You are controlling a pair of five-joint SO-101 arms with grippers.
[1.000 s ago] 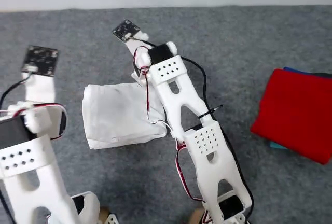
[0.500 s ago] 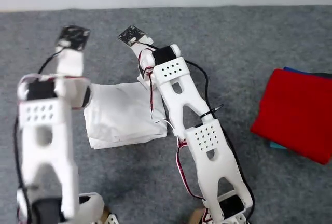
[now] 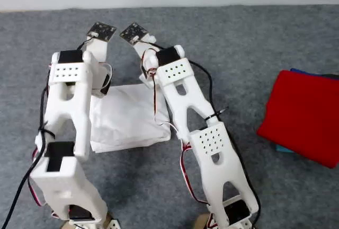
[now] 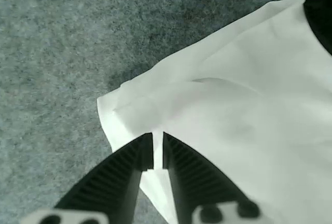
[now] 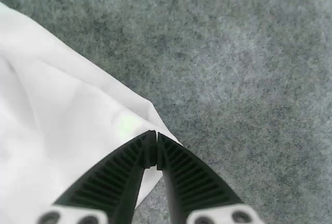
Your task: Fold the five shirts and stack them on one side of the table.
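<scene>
Left jaws newly at corner of crosswise white shirt (image 3: 127, 120)

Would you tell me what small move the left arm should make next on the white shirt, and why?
Probably open the left gripper a little and pinch the white shirt corner beneath it. Its jaws stand almost shut over that corner, while the right gripper sits shut at the other far corner, so both could fold together.
</scene>
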